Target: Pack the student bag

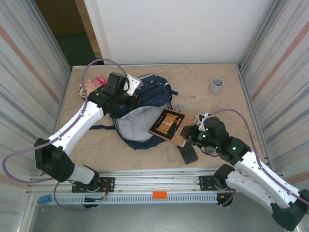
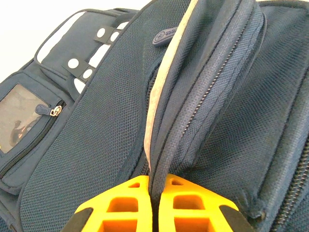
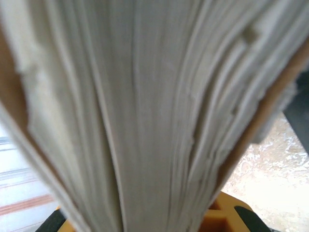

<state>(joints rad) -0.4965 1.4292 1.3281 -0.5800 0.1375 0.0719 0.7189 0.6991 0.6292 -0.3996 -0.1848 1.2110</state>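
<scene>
1. Two grippers are both clamping something. The left gripper (image 2: pixel 154 191) is pinching a zippered seam fold of the student bag (image 1: pixel 153 92) between its orange fingers (image 2: pixel 120 205).
2. The right gripper (image 1: pixel 188 135) is gripping a brown-covered book (image 1: pixel 168 123) by its near edge, and the pale page block is fanning up close in the right wrist view.
3. The bag is lying at centre-left of the top view on the tan table (image 1: pixel 193 79), with its mouth gaping toward the lower edge and showing grey lining. The book's far corner is overlapping the right side of that mouth.
4. A flat black object (image 1: pixel 187 153) is lying just below the right gripper.
5. A grey cup (image 1: pixel 217 85) is standing at upper right, well apart from the bag, and a pink item (image 1: pixel 96 82) is lying at upper left beside the left arm.
</scene>
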